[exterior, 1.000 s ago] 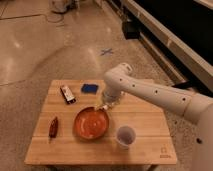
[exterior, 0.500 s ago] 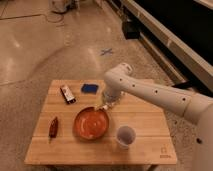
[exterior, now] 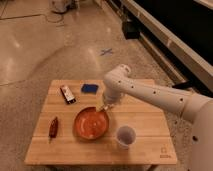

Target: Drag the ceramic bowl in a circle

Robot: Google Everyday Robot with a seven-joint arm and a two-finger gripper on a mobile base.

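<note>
You see a flat, light wooden table (exterior: pixel 145 131) standing on a shiny, speckled floor (exterior: pixel 30 50). The smooth white arm (exterior: pixel 150 94) is the next biggest thing. It comes in from the right, runs across the back of the table, bends at a round joint and then points down. The ceramic bowl (exterior: pixel 90 125) sits near the middle of the table, a bit to the front. It is round, wide and shallow, with a shiny orange-red inside and a darker rim. The gripper (exterior: pixel 103 108) is down at the back right edge of the bowl, right at the rim. You cannot tell if the gripper is spread or pinching the rim. A small, pale, see-through cup (exterior: pixel 125 136) stands just to the right of the bowl. A flat blue square (exterior: pixel 90 88) lies at the back of the table. A dark little packet (exterior: pixel 67 94) lies to its left. A thin red thing (exterior: pixel 53 127) lies near the left edge.
</note>
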